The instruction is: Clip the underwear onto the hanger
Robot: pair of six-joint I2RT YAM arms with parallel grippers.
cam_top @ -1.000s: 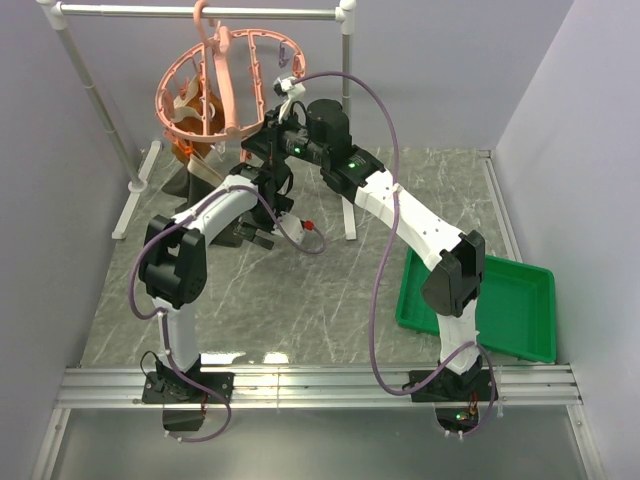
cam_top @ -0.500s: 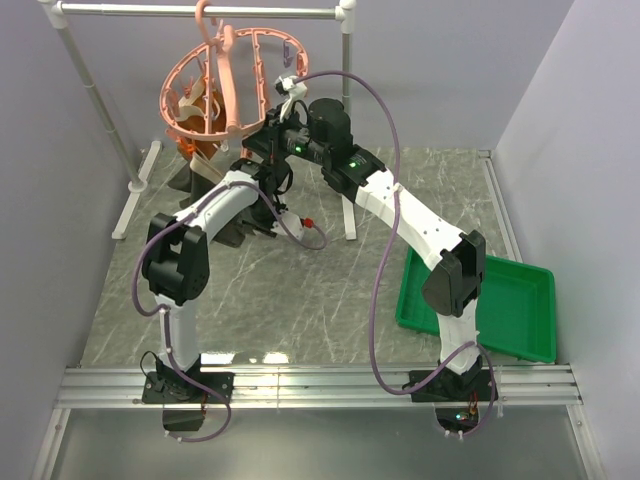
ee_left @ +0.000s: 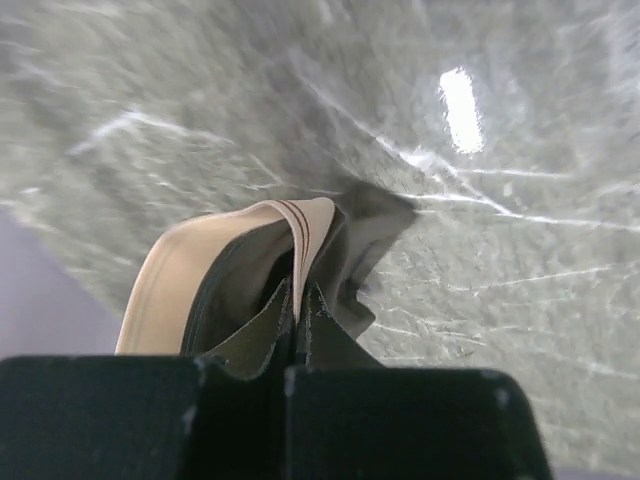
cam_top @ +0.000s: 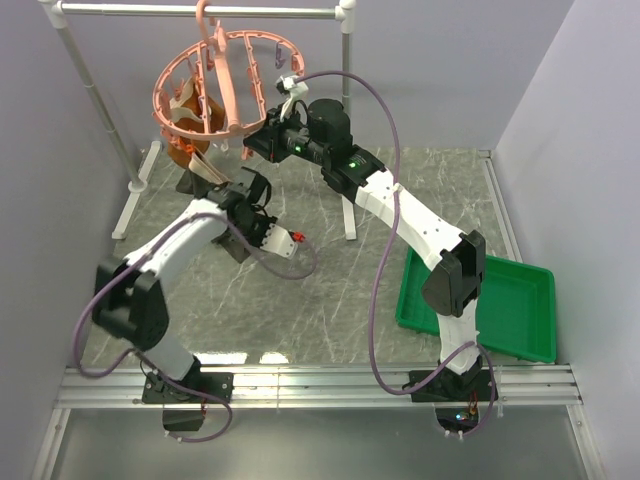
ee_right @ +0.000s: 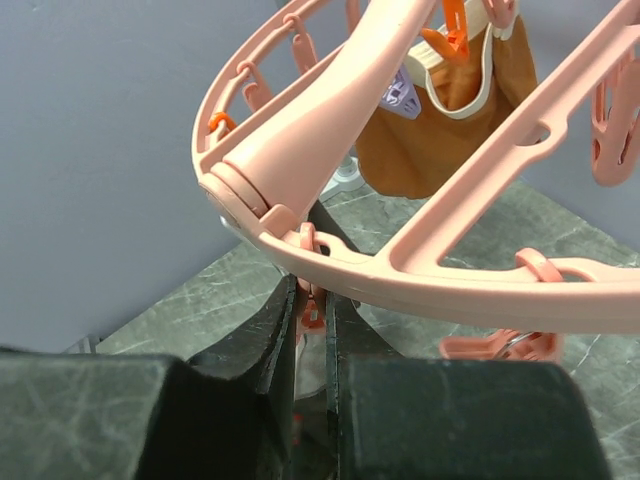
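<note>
The underwear, dark olive cloth with a tan waistband, hangs from my left gripper, which is shut on the waistband's edge just above the marble floor. From above, the underwear shows below the hanger's near left side, with the left gripper beside it. The hanger, a salmon-pink ring with cross bars, hangs tilted from the rack. My right gripper is shut on a small pink clip under the hanger's rim. In the top view the right gripper sits at the ring's near right edge.
An orange-brown garment is clipped to the hanger's far side. The white pipe rack stands at the back, with its posts and feet either side. A green tray lies at the right. Purple cables loop over both arms.
My left gripper has shut on the underwear's waistband, and the left arm's elbow has swung out to the left and lower. The hanger has rocked slightly. The right gripper has kept its place.
</note>
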